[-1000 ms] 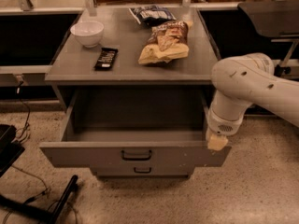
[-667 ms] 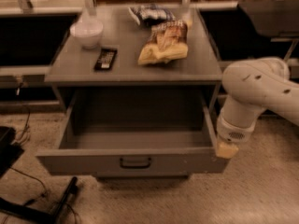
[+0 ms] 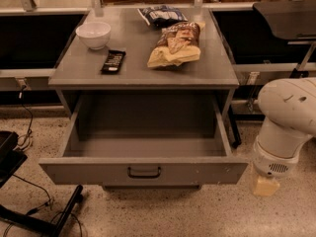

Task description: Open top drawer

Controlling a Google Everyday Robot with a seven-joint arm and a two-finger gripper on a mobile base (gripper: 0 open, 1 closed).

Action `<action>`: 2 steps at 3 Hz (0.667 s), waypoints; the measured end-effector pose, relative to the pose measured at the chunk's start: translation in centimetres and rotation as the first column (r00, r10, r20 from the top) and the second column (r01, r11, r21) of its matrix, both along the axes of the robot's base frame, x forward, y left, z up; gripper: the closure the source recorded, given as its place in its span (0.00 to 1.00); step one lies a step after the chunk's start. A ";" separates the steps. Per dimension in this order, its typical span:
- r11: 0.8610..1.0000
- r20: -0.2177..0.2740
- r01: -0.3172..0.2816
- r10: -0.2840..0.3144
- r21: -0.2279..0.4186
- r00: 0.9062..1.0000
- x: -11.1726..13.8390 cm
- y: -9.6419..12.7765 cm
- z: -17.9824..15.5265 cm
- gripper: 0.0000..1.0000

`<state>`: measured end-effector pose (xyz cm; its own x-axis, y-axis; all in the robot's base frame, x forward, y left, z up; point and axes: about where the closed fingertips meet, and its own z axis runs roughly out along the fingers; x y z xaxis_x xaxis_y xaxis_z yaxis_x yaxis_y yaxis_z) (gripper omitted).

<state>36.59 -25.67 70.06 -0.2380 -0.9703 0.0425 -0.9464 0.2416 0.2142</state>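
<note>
The grey tabletop (image 3: 143,65) is seen filling the far middle of the scene, and right beneath it the top drawer (image 3: 207,173) is found pulled well out toward the near side. Its deep grey box is laid open to view, and its wide front panel is held out over the speckled floor (image 3: 197,214). To the right, the bulky white arm (image 3: 289,117) is caught hanging low beside the drawer's right wall.

Up on the tabletop, a crumpled tan snack bag (image 3: 175,46) is spotted right of centre. A blue snack bag (image 3: 162,15) is laid just beyond it at the far edge. A white bowl (image 3: 93,34) is set upright at the far left. A flat black bar-shaped item (image 3: 113,61) is placed just nearer than the bowl, close beside it; what it is cannot be made out.

The small black pull handle (image 3: 144,172) is seen at the centre of the front panel, untouched. The hand (image 3: 265,185) is found under the arm's wrist, just right of the panel's right corner and low over the floor. Nothing is seen held in it, and whether it is spread or pressed together cannot be told.
</note>
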 end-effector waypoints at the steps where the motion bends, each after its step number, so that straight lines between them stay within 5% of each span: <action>1: 1.000 0.020 -0.015 0.015 -0.005 1.000 0.1 0.6 0.7 0.58; 2: 0.996 0.132 -0.086 0.089 -0.030 0.987 2.1 4.6 4.5 0.35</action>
